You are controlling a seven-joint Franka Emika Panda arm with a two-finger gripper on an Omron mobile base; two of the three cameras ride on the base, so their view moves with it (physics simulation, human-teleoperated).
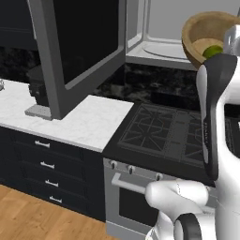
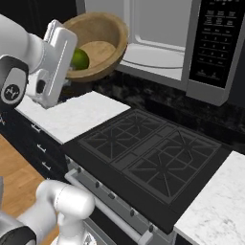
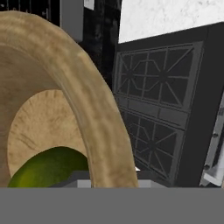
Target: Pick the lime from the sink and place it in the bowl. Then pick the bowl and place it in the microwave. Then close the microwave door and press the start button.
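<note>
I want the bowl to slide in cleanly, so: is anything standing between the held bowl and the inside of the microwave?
Nothing visible does. The bowl, with the lime in it, hangs tilted on the gripper in front of the microwave. The microwave door is swung open to the left, and the turntable looks bare.

Pale button markings on the microwave [image 2: 158, 38] control panel [image 2: 214, 40], too small to read

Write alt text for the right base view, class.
A white robot arm's gripper holds a tilted round tan wooden bowl with a yellow-green lime inside, before the open grey microwave, above a black gas stove.
</note>
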